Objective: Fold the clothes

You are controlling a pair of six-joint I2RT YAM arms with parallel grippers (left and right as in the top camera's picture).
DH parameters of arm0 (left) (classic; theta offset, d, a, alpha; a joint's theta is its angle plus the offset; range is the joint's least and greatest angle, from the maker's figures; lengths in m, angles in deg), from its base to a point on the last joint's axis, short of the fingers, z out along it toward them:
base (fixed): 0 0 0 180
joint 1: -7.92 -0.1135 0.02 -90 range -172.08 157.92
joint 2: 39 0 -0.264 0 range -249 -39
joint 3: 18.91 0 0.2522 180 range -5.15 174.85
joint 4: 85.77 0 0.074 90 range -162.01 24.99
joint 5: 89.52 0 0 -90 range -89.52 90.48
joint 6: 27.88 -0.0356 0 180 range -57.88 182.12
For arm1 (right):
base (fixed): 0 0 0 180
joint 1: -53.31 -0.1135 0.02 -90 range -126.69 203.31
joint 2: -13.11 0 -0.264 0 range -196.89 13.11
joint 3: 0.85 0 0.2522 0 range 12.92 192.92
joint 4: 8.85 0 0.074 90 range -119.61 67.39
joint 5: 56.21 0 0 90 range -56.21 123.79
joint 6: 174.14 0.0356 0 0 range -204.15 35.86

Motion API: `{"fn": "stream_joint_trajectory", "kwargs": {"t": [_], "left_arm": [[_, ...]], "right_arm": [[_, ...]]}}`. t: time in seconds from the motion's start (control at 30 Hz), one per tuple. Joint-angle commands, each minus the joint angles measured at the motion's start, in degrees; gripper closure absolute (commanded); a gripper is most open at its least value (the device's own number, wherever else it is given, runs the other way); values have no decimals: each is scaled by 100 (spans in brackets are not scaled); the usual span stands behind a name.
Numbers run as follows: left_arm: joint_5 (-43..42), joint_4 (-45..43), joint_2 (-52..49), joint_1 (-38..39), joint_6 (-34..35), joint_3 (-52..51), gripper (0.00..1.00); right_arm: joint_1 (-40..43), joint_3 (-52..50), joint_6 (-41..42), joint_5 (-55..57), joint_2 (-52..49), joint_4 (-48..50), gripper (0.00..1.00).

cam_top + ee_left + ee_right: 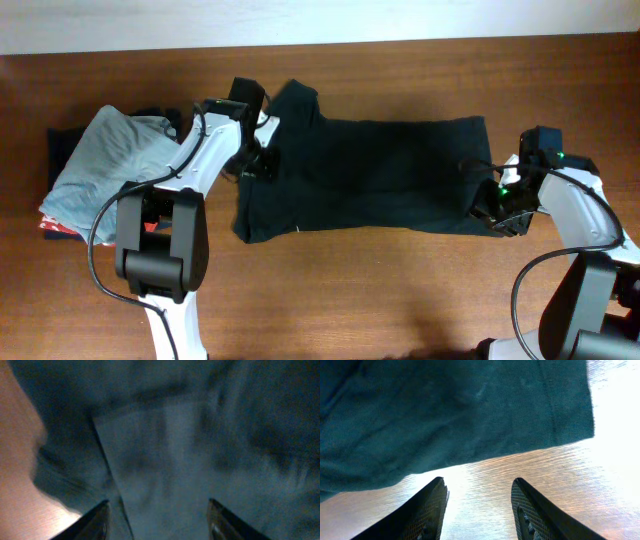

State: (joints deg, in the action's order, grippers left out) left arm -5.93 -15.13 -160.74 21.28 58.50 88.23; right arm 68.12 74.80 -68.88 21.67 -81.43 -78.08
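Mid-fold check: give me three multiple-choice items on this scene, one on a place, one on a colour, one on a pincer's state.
1. The pile of folded garments lies: A by the right arm; B by the left arm; C between the arms.
2. The pile's top garment is: A yellow; B white; C light grey-blue.
3. The right pincer is: A open over bare wooden table beside the black short-sleeved fabric T-shirt; B shut on fabric; C shut on the pile.
Key: B, overhead shows it there; C, its top layer shows; A, wood shows between its fingers.
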Motion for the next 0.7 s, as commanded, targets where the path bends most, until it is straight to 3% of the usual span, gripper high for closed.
{"fn": "stream_joint_trajectory", "kwargs": {"t": [0.0,0.17,0.4,0.67], "left_arm": [[42,531,37,-44,474,85,46],[46,988,144,-111,1233,83,56],[476,1462,542,-219,1521,13,56],[-11,1233,573,-162,1515,-772,56]], "right_arm": [[-11,79,221,299,57,-24,54],[-9,79,225,374,52,-59,50],[9,2,328,577,28,-195,48],[271,-396,348,610,-249,262,46]]}}
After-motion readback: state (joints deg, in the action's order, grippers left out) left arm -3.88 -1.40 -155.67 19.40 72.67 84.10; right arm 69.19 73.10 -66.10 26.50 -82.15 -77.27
